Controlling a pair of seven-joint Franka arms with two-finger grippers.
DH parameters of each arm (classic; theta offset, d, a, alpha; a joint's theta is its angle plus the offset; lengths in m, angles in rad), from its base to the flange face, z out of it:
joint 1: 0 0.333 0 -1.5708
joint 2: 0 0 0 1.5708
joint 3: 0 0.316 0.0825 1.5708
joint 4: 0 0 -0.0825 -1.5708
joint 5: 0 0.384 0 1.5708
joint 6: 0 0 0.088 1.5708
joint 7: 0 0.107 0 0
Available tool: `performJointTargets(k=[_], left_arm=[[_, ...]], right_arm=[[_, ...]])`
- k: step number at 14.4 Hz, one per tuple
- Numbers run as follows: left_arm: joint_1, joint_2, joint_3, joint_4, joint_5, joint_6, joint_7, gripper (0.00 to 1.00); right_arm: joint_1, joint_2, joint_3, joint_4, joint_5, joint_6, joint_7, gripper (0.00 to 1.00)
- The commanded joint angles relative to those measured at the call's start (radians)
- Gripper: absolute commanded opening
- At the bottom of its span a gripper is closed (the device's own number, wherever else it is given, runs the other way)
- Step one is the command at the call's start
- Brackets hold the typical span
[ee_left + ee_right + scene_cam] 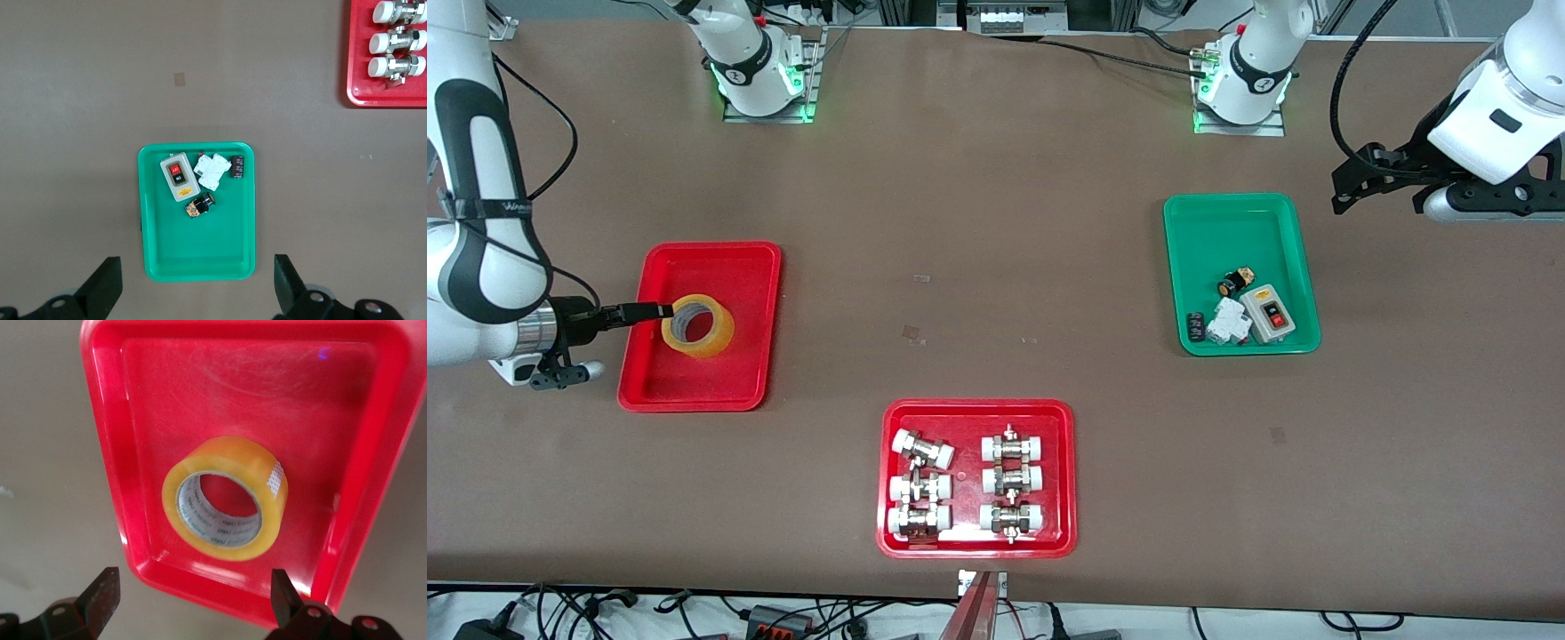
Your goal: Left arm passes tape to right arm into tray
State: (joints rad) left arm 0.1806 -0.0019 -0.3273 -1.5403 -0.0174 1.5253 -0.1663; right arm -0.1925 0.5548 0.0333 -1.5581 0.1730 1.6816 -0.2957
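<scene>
The tape [698,327] lies flat in the plain red tray [694,391], toward the right arm's end of the table. It also shows in the right wrist view [225,507], resting on the tray's floor [167,387]. My right gripper [660,311] is open and empty, raised above the tray's rim near the tape; its jaws [193,590] stand wide apart and clear of the roll. My left gripper [1343,188] is open and empty, raised over the table beside the green tray, which lies below it in the left wrist view [197,283].
The green tray [1232,203] with a switch box and small parts sits toward the left arm's end [200,247]. A red tray with pipe fittings [978,411] lies nearest the front camera [353,67]. Bare brown table lies between the trays.
</scene>
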Motion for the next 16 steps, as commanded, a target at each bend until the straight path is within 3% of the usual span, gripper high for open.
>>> performJointTargets(k=[1,2,8,16], left_arm=[[0.010,0.008,0.002,0.017,-0.010,0.009,0.089,1.00],[0.029,0.008,0.002,0.014,-0.013,0.013,0.112,1.00],[0.042,0.010,0.004,0.012,-0.018,0.009,0.108,1.00],[0.051,0.019,0.004,0.019,-0.013,0.006,0.116,1.00]], right_arm=[[0.112,-0.070,0.002,0.084,-0.131,-0.084,0.211,1.00],[0.142,-0.087,0.002,0.129,-0.165,-0.114,0.239,1.00],[0.150,-0.124,-0.003,0.366,-0.161,-0.165,0.256,1.00],[0.160,-0.180,-0.012,0.339,-0.214,-0.083,0.270,1.00]])
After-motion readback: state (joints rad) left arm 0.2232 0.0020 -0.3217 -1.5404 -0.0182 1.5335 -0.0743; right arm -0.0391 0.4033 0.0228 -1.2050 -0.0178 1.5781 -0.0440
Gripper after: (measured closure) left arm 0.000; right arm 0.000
